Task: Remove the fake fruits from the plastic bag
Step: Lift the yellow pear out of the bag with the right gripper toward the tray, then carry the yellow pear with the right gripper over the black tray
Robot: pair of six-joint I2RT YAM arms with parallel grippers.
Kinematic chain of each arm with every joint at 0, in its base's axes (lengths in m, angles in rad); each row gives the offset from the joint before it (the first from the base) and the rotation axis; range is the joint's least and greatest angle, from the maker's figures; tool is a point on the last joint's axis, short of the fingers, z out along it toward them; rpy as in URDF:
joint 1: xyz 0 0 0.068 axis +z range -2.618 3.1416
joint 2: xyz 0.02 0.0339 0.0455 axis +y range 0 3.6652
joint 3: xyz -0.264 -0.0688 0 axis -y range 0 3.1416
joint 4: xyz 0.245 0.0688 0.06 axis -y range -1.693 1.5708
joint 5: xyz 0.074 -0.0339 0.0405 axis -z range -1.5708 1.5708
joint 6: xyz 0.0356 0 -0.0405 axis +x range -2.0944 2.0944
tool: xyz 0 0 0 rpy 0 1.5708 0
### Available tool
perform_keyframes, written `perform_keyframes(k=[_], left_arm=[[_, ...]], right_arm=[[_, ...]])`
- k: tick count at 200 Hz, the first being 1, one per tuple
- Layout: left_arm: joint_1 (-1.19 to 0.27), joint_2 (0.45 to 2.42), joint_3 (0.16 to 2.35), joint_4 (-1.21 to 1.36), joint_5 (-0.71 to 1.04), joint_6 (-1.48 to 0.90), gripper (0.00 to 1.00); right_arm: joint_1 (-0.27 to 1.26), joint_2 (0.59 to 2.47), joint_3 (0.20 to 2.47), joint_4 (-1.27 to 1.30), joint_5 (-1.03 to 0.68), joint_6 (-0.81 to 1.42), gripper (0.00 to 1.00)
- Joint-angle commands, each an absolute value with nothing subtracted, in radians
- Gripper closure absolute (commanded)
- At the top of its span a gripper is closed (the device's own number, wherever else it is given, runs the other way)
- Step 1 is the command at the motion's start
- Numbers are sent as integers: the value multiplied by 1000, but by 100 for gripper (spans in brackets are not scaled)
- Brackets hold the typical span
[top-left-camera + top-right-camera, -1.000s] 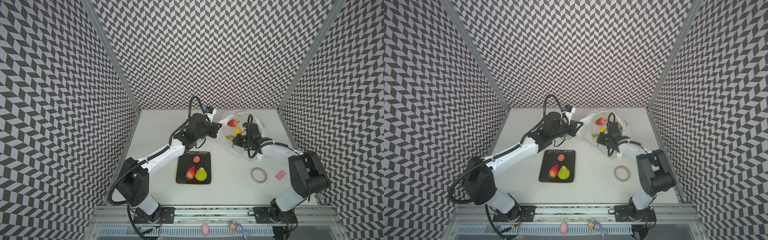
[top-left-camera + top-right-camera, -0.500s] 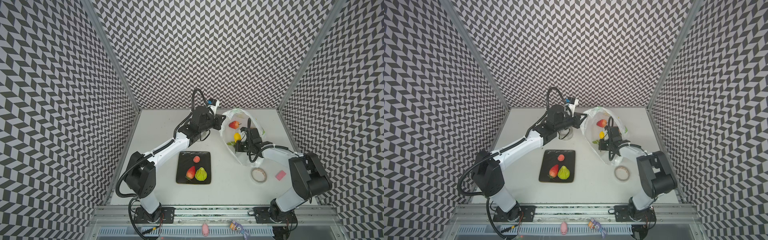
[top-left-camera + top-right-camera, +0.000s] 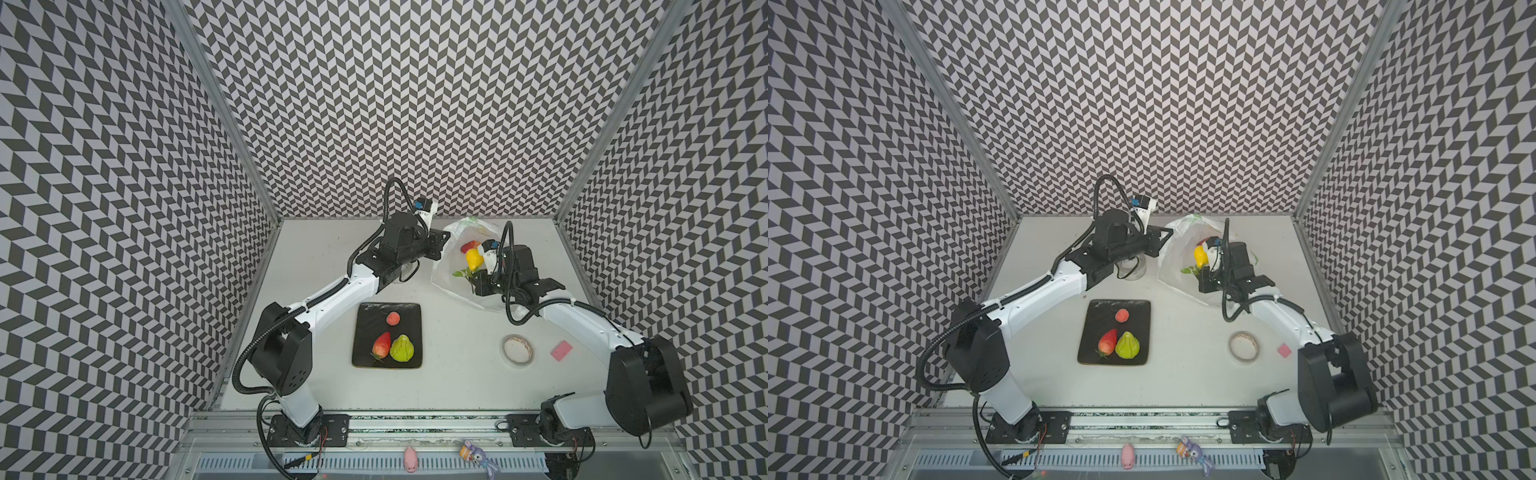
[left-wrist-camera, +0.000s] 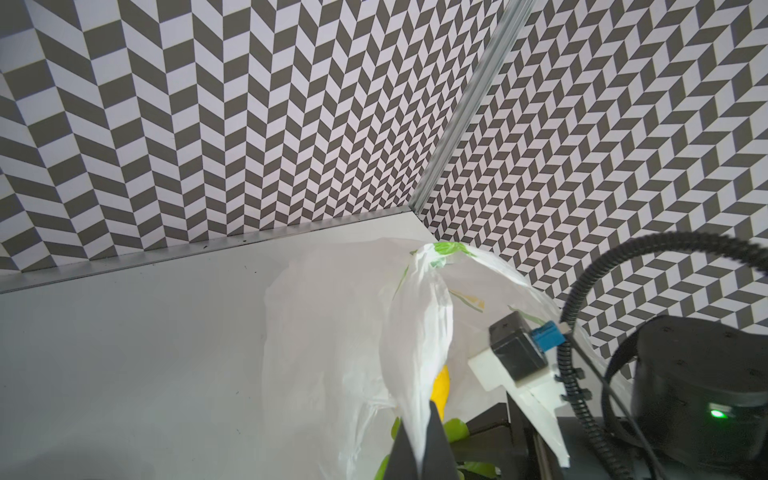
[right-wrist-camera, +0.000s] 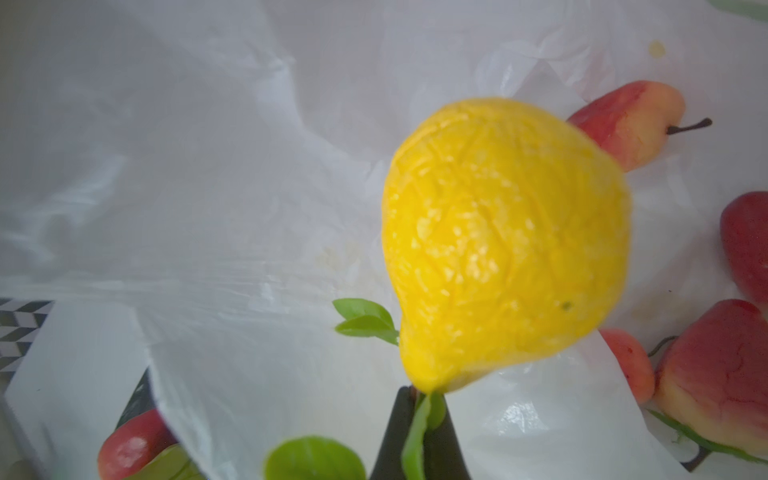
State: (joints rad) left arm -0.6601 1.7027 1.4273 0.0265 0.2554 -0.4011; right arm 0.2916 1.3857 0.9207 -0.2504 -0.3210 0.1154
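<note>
Observed: left gripper (image 4: pixel 419 440) clamped on the plastic bag (image 4: pixel 332 332) rim, lifting it. The right gripper (image 5: pixel 420 409) pinches only the leaf (image 5: pixel 415 432) of the yellow fruit (image 5: pixel 503 245), apparently within the bag's mouth. That thin hold could slip, dropping it back.

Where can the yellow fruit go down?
The bare table between the black plate and the tape roll is free, and so is the plate's back left corner beside the small round fruit. It's crowded at the plastic bag, where the left pincer grips it and the right pincer holds the yellow fruit.
</note>
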Motion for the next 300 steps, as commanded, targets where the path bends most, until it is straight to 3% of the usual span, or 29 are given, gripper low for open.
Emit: perform_keyframes(k=[1,52,97,139,195,238,300], left_arm=[[-653,1714,1454,11,247,-397,100],[-652,1720,1453,11,258,-397,100],[-652,1716,1437,8,259,-399,100],[-652,1709,1439,-15,249,-371,100],[-647,1713,1459,-42,244,-335,100],[-647,1722,1490,-89,219,-300,100],[-647,1717,1511,-126,182,-280,100]], right_arm=[[296,1305,951,-267,-393,112,98],[296,1145,913,-256,-413,79,98],[296,971,732,40,-373,70,98],[308,946,805,-24,-510,44,98],[637,919,910,-295,-410,11,98],[843,929,848,-408,-303,56,98],[905,1093,754,-367,-277,146,98]])
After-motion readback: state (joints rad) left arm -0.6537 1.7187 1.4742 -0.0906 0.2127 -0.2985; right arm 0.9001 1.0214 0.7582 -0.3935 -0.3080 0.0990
